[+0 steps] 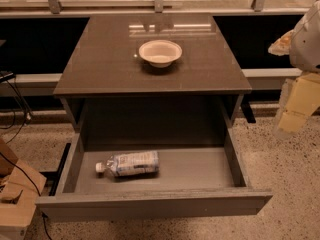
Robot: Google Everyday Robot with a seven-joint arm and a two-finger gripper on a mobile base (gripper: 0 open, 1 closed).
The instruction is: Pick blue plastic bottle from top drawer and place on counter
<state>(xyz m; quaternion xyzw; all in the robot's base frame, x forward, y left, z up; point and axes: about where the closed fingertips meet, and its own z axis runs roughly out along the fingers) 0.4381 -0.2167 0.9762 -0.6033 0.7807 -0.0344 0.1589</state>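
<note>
The blue plastic bottle (129,164) lies on its side on the floor of the open top drawer (200,171), left of the middle, white cap pointing left. The counter (100,59) is the dark glossy slab above the drawer. My gripper (298,104) hangs at the right edge of the view, beside the cabinet's right side and level with the counter's front edge, well away from the bottle. It holds nothing that I can see.
A white round bowl (160,52) stands on the counter, middle back. A pale ledge with metal posts (158,1) runs behind the cabinet. Cardboard pieces (15,194) and cables (17,109) lie on the floor at the left.
</note>
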